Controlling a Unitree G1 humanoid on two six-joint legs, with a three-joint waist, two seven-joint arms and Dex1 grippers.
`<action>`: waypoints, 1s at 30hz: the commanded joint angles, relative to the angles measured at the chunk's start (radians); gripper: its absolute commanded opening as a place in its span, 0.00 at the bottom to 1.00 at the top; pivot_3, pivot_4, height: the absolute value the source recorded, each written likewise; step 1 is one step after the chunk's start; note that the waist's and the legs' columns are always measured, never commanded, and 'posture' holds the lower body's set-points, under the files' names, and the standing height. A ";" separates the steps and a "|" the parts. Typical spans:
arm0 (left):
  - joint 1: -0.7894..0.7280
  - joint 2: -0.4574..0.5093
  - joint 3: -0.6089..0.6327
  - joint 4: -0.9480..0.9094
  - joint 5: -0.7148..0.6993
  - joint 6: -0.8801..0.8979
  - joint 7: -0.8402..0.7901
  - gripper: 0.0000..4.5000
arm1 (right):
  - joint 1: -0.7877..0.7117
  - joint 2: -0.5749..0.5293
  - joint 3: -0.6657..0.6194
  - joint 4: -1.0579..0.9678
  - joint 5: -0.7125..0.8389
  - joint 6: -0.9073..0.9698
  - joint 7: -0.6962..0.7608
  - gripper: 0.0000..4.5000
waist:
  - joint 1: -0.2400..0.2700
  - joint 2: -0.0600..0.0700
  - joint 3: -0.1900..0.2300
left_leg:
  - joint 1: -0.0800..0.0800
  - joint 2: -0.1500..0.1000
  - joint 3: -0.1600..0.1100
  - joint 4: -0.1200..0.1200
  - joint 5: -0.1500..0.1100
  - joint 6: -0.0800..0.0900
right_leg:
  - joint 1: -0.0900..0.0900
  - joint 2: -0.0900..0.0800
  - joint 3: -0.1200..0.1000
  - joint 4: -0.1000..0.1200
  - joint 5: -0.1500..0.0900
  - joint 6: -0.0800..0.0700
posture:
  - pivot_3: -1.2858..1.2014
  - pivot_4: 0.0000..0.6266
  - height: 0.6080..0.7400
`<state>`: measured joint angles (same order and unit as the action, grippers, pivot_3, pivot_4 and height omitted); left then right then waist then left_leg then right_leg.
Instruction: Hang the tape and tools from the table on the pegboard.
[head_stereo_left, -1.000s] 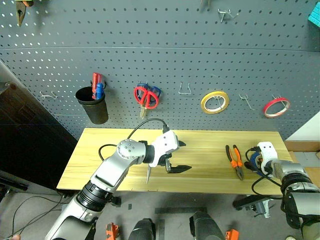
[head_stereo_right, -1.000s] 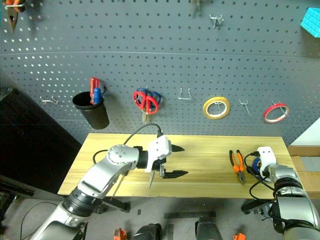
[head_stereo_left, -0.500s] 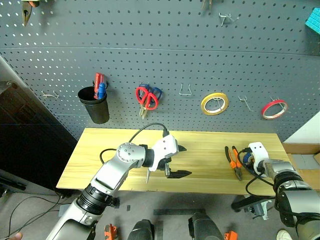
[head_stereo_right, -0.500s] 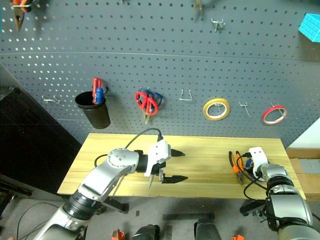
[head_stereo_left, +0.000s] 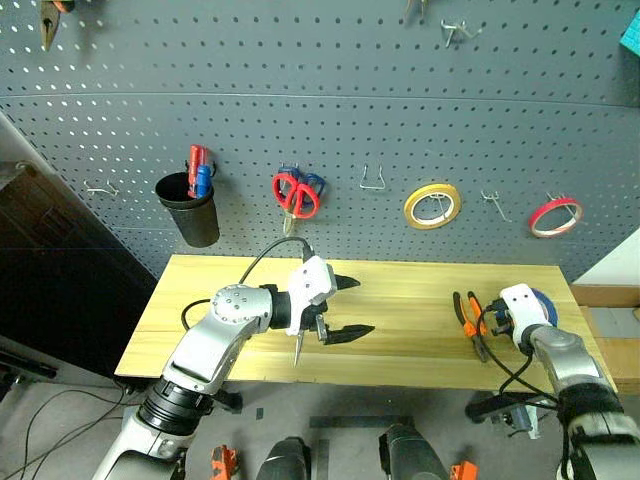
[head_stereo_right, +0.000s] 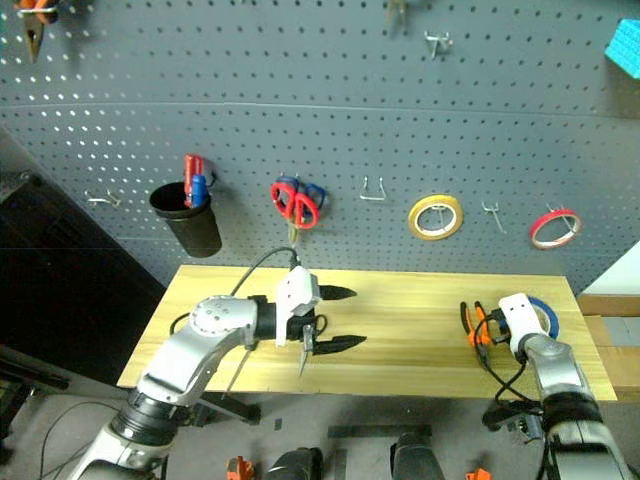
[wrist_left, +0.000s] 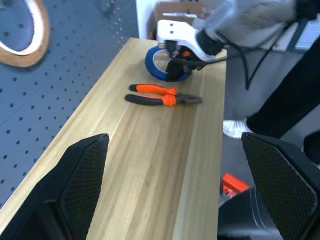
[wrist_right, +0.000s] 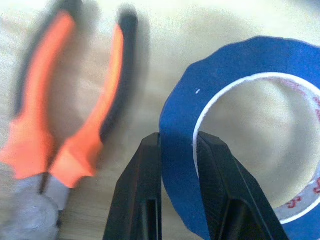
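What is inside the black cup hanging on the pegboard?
The black cup on the pegboard holds red-handled and blue-handled items; their lower parts are hidden inside.

Pliers blurred, jaw tips cut off; blue tape cut off at frame edge

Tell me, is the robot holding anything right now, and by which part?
Yes: the right gripper pinches the blue tape by its ring wall. The left gripper holds nothing.
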<state>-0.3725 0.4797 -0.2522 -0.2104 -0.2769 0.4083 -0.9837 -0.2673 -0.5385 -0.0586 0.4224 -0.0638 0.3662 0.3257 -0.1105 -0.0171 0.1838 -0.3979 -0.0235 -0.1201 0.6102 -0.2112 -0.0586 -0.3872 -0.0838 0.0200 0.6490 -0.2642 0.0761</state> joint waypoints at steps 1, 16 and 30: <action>0.002 -0.013 0.040 -0.061 -0.034 -0.014 0.024 1.00 | 0.123 0.030 -0.015 -0.369 -0.031 0.056 -0.069 0.15 | 0.000 0.000 0.000 | -0.001 0.000 0.000 0.000 0.000 0.000 | -0.001 0.000 0.000 0.001 0.000 -0.001 | 0.45 0.24 1.00; -0.061 -0.077 0.061 -0.047 -0.010 -0.079 0.137 1.00 | 0.064 0.175 -0.033 -0.652 -0.087 -0.121 -0.231 0.15 | 0.001 0.000 0.000 | 0.000 0.000 0.002 0.004 0.001 0.000 | 0.000 0.001 0.002 0.000 0.002 0.003 | 0.44 0.24 1.00; -0.053 -0.079 0.065 -0.010 0.024 -0.118 0.153 1.00 | -0.094 0.153 -0.057 -0.319 0.022 -0.251 -0.121 0.41 | -0.004 0.000 0.000 | -0.001 0.000 0.004 0.003 0.001 0.000 | -0.001 0.001 0.003 -0.001 0.005 -0.003 | 0.45 0.23 1.00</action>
<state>-0.4245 0.3908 -0.2000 -0.2090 -0.2613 0.3164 -0.8371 -0.3726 -0.3741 -0.0999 0.1496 -0.0525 0.1358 0.1983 -0.1141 -0.0167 0.1841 -0.3984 -0.0233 -0.1163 0.6128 -0.2107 -0.0583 -0.3878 -0.0831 0.0233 0.6482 -0.2592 0.0735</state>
